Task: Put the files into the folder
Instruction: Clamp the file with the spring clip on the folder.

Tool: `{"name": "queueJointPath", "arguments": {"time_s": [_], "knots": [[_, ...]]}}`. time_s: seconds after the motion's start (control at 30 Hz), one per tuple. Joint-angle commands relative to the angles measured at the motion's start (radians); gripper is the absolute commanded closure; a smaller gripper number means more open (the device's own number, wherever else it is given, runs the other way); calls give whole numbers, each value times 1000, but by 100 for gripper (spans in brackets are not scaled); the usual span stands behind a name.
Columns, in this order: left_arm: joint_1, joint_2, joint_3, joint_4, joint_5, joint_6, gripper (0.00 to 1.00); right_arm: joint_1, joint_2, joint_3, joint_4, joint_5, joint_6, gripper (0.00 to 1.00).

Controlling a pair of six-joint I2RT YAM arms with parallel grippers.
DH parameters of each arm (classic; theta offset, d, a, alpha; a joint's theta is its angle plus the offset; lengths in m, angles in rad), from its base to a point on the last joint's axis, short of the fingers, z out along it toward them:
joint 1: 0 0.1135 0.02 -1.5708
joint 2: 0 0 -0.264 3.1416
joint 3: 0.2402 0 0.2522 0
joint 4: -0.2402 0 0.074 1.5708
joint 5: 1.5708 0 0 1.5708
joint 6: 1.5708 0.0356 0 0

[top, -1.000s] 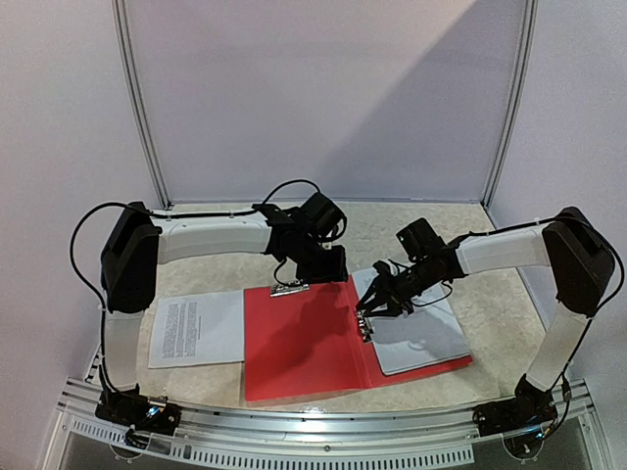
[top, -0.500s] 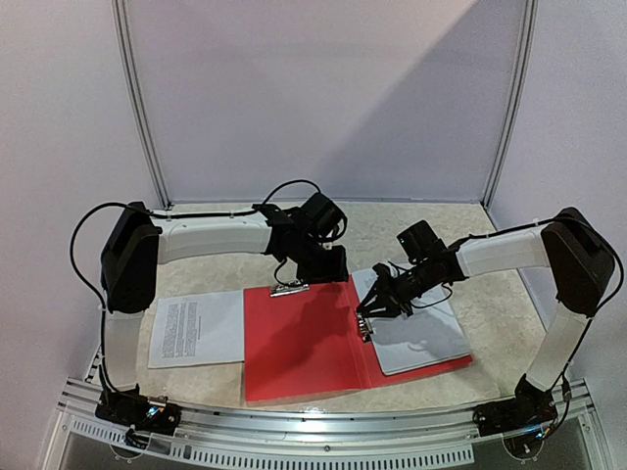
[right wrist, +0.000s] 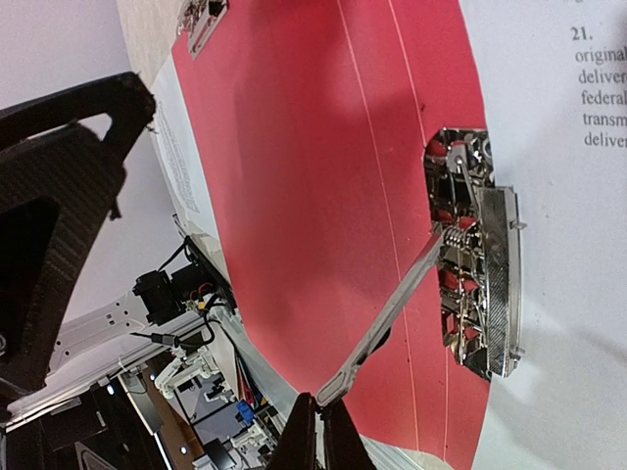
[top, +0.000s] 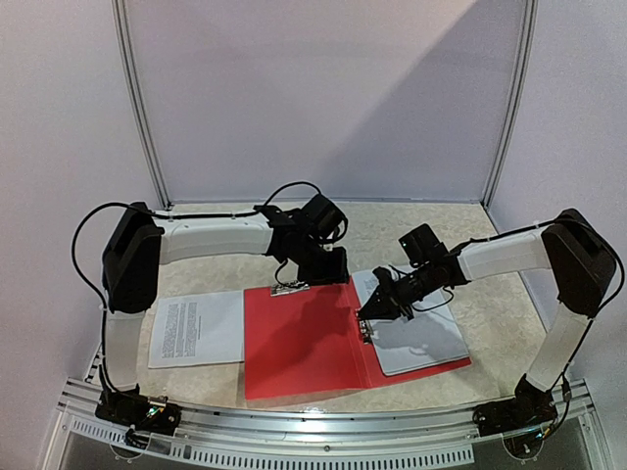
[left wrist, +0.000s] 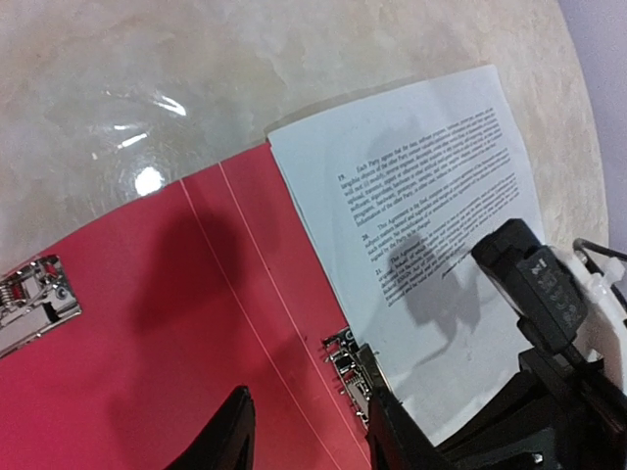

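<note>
the red folder lies open and flat on the table, both covers spread. one printed sheet rests on its right cover, its left edge at the spine clip; whether the clip bar bears on the paper cannot be told. a second sheet lies on the table just beside the folder's left edge, outside it. the left cover carries nothing but the top clip at its far edge. right gripper: fingers pressed together on the free end of the clip's lever, which appears raised off the cover. left gripper: jaws spread, nothing between them, hovering above the folder near the spine. handling judgement: the sheets are light, thin and limp; they will sag if lifted by one corner and will slide easily on the plastic, so they are best pinched at an edge and dragged flat. the folder is light and slick, likely to shift unless pinned. the sprung lever is the one stiff grip point and may snap back if released.
</note>
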Motion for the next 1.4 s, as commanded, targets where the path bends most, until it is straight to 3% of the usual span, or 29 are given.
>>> {"name": "queueJointPath", "arguments": {"time_s": [0.0,0.33,0.63,0.7,0.93,1.37], "knots": [[-20,37,-14,22,33,-17,60,-7,-34,-44,24,9,7,97],[-47,101,-41,89,140,-77,63,-6,-69,-145,100,10,39,99],[-47,72,-59,114,129,-99,65,-8,-57,-102,105,-2,37,95],[-43,42,-76,140,115,-107,62,-8,-58,-79,86,3,26,92],[12,51,-91,207,126,-52,31,-20,-77,-53,67,18,21,91],[69,83,-202,540,341,33,38,-150,-144,-98,-42,30,-83,91]]}}
